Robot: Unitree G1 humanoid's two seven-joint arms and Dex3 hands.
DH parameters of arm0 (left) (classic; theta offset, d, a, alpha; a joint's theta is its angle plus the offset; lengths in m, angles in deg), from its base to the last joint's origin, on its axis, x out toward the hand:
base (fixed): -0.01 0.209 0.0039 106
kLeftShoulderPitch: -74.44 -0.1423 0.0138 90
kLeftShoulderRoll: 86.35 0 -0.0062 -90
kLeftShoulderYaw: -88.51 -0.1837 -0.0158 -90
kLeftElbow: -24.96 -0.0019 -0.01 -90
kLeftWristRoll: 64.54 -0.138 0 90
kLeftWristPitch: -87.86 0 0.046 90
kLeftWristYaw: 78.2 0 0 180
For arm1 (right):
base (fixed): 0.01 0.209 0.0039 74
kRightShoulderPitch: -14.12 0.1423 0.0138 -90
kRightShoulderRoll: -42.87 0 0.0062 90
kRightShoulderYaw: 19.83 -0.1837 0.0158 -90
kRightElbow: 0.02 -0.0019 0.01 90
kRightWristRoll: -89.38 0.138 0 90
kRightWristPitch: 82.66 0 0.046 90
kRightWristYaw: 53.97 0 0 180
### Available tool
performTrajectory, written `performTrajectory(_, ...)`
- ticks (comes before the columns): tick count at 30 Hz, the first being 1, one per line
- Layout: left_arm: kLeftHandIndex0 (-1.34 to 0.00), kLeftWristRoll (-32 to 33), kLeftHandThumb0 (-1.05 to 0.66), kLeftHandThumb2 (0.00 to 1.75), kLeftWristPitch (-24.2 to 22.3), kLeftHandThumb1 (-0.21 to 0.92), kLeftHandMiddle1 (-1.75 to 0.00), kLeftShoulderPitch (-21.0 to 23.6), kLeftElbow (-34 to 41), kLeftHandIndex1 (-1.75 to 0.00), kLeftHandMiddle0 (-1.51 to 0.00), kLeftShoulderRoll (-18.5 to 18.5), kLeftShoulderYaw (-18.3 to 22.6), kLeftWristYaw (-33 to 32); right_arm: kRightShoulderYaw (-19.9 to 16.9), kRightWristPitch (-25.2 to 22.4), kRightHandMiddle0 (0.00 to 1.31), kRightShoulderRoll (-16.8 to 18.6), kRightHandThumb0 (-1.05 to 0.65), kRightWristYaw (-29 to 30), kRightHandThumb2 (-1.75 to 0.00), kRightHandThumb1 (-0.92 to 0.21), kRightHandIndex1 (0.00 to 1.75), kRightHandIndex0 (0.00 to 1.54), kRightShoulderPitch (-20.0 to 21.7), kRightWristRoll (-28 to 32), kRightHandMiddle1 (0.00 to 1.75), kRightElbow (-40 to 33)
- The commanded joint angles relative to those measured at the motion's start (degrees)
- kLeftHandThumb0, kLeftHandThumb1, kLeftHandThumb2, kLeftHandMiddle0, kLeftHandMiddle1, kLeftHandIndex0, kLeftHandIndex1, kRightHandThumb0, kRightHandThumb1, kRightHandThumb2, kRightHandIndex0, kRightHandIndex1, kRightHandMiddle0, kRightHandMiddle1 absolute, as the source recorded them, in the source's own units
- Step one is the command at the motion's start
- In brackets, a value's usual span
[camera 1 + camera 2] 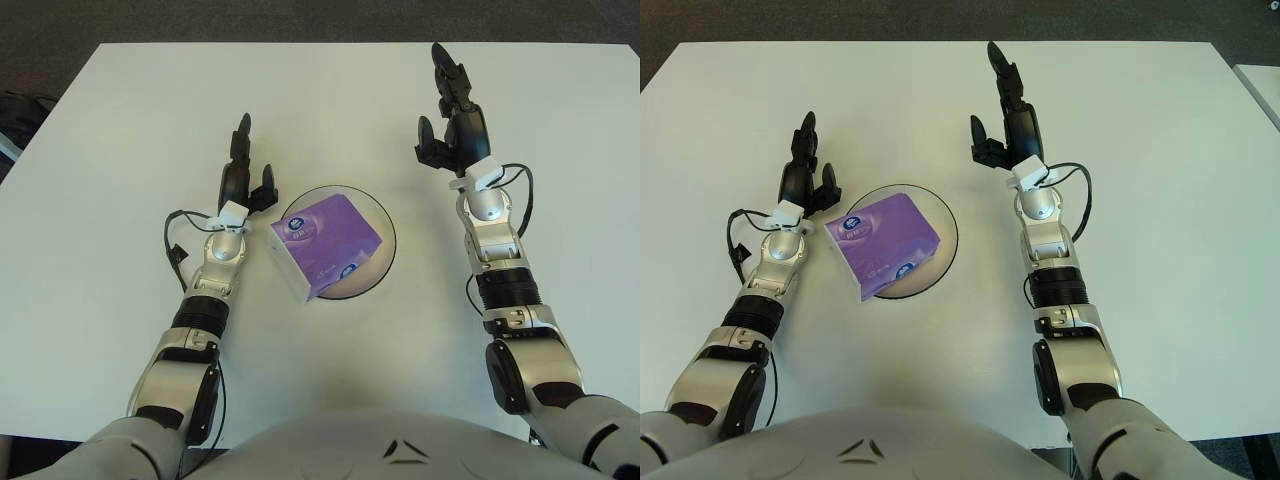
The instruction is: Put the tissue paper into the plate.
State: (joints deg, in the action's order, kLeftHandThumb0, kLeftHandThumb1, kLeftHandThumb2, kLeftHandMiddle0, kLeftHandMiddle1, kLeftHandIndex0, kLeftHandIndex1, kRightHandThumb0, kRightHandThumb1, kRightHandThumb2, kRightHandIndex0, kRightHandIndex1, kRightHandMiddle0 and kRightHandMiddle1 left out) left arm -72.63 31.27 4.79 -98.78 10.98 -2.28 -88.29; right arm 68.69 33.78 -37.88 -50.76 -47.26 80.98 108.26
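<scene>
Fingers on both hands are spread and hold nothing. On the right hand (pixel 452 125), two long fingers (pixel 443 62) point away from the robot toward the far edge of the table (pixel 120 120), while the shorter thumb sticks out on the side facing the plate; this hand shows above the white surface, to the right of the plate and a little farther from the robot than it, apart from it. Whether it touches the table cannot be told. The left hand (pixel 243 180) shows just left of the plate (pixel 385 225), its fingers also extended forward and loosely parted, the thumb near the plate's left rim but not plainly touching it. Its forearm runs back toward the robot's body, with a thin black cable (pixel 175 235) looping beside the wrist. The plate is a shallow clear glass dish lying near the middle of the table, between the two arms. The tissue pack (pixel 325 245), a purple soft packet with small round white and blue labels, lies in the plate, turned at an angle; its near left corner hangs over the plate's rim toward the left arm. Neither hand touches the pack. Dark floor shows beyond the table's far edge.
</scene>
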Motion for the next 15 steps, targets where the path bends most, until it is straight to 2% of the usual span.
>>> performTrajectory(1, 0.0, 0.25, -0.87, 0.9, -1.2, 0.92, -0.01, -13.55, -6.48, -0.29, -0.09, 3.38, -1.38, 0.79, -0.77, 2.73, 0.0, 3.41, -0.82, 3.76, -0.96, -0.92, 0.04, 0.1, -5.0, 0.97, 0.34, 2.01)
performTrajectory(5, 0.0, -0.01, -0.87, 0.9, -1.14, 0.92, 0.0, -13.69, -6.23, -0.28, -0.09, 3.15, -1.46, 0.71, -0.29, 2.94, 0.0, 5.48, -0.78, 5.06, -0.96, -0.92, 0.04, 0.12, -6.67, 1.23, 0.38, 2.11)
performTrajectory(15, 0.0, -0.26, -0.88, 0.92, -1.59, 0.92, 0.0, -14.09, -5.74, -0.27, -0.09, 2.92, -1.47, 0.39, 0.03, 2.32, 0.0, 7.58, -0.71, 6.67, -0.94, -0.92, 0.06, 0.16, -9.9, 0.44, 0.44, -0.5)
